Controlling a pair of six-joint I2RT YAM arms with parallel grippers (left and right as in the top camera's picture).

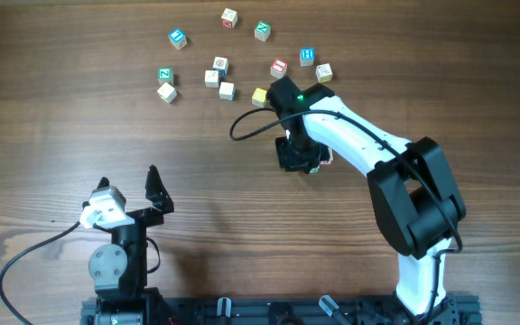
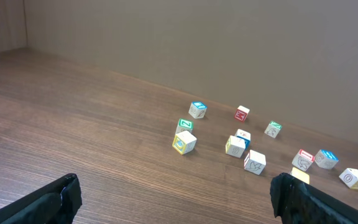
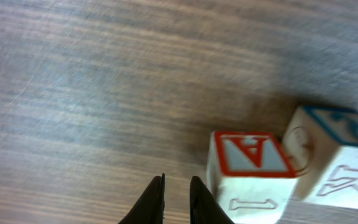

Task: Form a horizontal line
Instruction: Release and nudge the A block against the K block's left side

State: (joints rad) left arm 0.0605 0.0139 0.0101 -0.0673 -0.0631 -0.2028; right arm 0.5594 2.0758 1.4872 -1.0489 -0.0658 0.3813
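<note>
Small wooden letter cubes lie scattered at the far side of the table; no horizontal line shows among them. My right gripper hovers low among them, between a yellow-faced cube and a red-faced cube. In the right wrist view its jaws are shut to a thin slit with nothing between them. The red "A" cube sits just right of the fingertips, touching a blue-topped cube. My left gripper rests wide open near the front left, holding nothing.
Other loose cubes lie around: a blue one, a green one, a pale one, a green one and a pale one. A black cable loops left of the right wrist.
</note>
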